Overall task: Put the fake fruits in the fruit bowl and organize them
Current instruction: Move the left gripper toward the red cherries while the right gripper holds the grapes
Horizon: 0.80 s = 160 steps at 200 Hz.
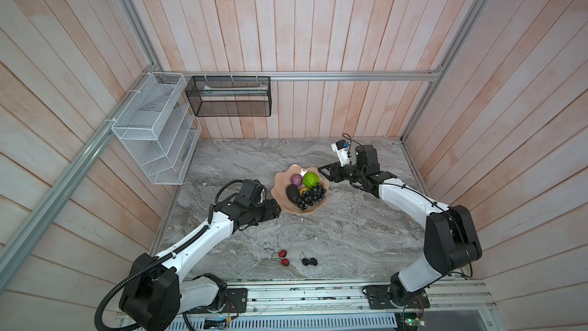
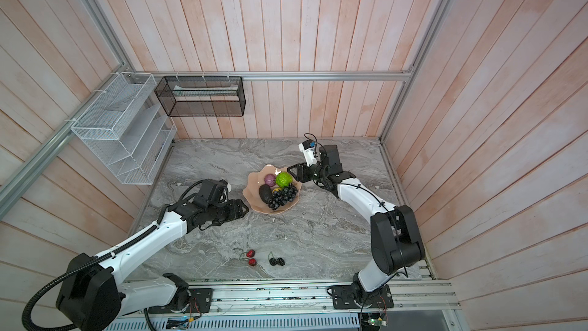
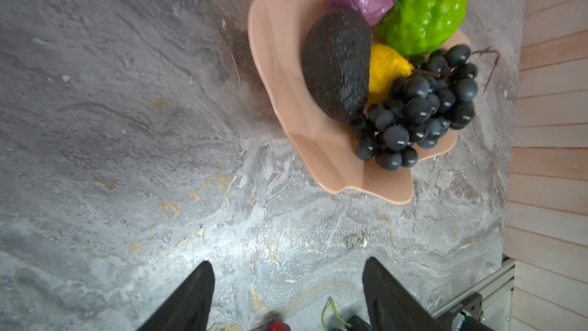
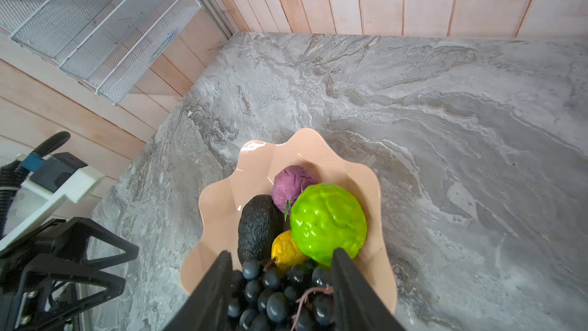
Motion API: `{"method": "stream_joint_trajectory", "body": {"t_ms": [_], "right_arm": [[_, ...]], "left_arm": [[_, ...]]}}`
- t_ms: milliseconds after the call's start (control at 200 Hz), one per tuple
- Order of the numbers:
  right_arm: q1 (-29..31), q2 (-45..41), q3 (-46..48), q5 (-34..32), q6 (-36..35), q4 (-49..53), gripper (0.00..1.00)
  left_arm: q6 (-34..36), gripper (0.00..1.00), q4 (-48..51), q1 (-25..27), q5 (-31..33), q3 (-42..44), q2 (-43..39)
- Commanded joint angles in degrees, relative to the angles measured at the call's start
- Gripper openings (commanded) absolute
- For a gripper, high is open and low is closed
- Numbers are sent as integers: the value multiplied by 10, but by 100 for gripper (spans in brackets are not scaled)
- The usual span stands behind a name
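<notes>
The peach-pink fruit bowl (image 1: 280, 186) stands mid-table. In it lie a dark avocado (image 1: 292, 194), a purple fruit (image 1: 296, 179), a bumpy green one (image 1: 311, 179), a yellow one (image 4: 284, 251) and a dark grape bunch (image 1: 310, 200). My right gripper (image 4: 281, 253) hovers open at the bowl's right rim, and the grapes show between its fingers without being pinched. My left gripper (image 1: 276, 210) is open and empty beside the bowl's left rim. The red pair (image 1: 283, 257) and black berry pair (image 1: 309, 261) lie on the marble near the front edge.
A white wire rack (image 1: 152, 128) hangs on the left wall and a black mesh basket (image 1: 229, 95) on the back wall. Wooden walls enclose the table on three sides. A metal rail (image 1: 318, 294) runs along the front.
</notes>
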State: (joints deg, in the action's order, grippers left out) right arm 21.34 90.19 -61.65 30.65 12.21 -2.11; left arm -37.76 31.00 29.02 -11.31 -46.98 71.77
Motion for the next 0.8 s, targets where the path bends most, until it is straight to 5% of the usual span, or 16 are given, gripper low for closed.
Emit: {"method": "stream_joint_trajectory", "body": {"t_ms": [0, 110, 345, 795], "right_arm": [[13, -22, 38, -61, -8, 16, 48], [20, -44, 70, -63, 0, 4, 38], [26, -53, 126, -52, 45, -78, 35], [53, -81, 186, -78, 79, -134, 33]], "left_arm": [[4, 74, 32, 21, 19, 9, 17], [-10, 71, 30, 46, 22, 19, 19], [-34, 66, 125, 128, 65, -15, 40], [-196, 60, 107, 242, 28, 85, -20]]}}
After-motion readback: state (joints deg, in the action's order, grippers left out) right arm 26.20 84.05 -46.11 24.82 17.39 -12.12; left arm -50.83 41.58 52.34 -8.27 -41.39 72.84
